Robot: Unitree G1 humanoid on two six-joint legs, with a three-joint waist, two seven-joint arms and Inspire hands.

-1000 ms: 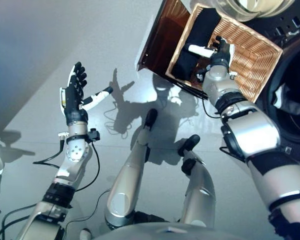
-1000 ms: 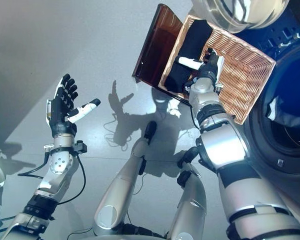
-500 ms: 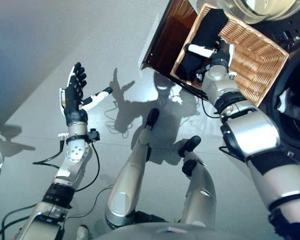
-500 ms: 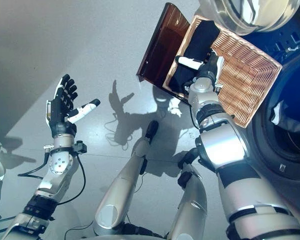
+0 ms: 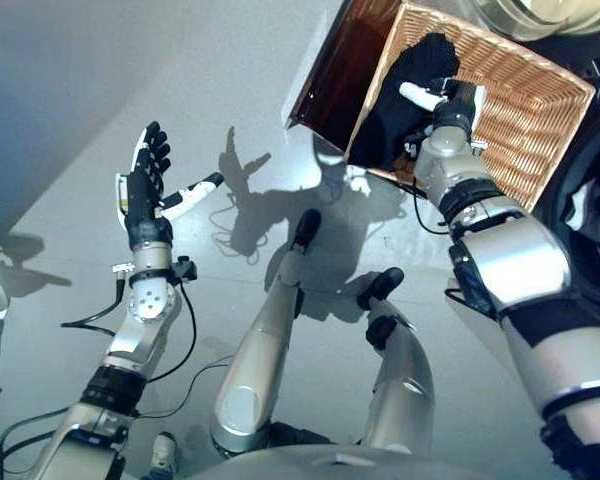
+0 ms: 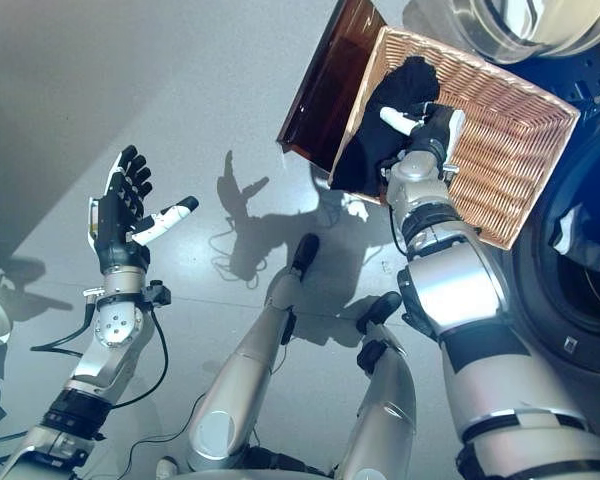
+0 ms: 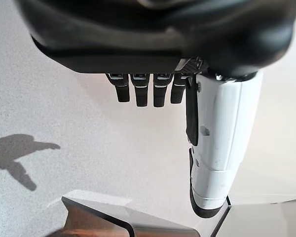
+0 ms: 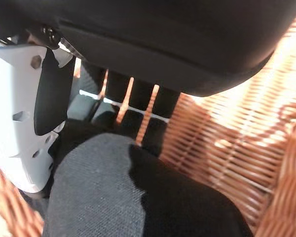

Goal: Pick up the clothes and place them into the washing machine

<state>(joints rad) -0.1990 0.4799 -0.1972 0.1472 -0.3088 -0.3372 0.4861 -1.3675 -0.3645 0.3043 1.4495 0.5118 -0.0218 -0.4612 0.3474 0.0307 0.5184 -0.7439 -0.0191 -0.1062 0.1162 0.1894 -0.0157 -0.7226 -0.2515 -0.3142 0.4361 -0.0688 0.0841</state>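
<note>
Dark cloth gripped in the basket, upper right

The right hand [image 6: 432, 128] is closed on the black garment [image 6: 385, 110] inside the wicker basket [image 6: 500, 150]; the washing machine [image 6: 580, 250] lies at right. The left hand [image 6: 115, 205] is held open, far left.

Left robot hand [image 5: 140, 195] splayed, raised

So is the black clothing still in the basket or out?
In. The dark garment lies bunched in the wicker basket, with the right hand on it.
</note>
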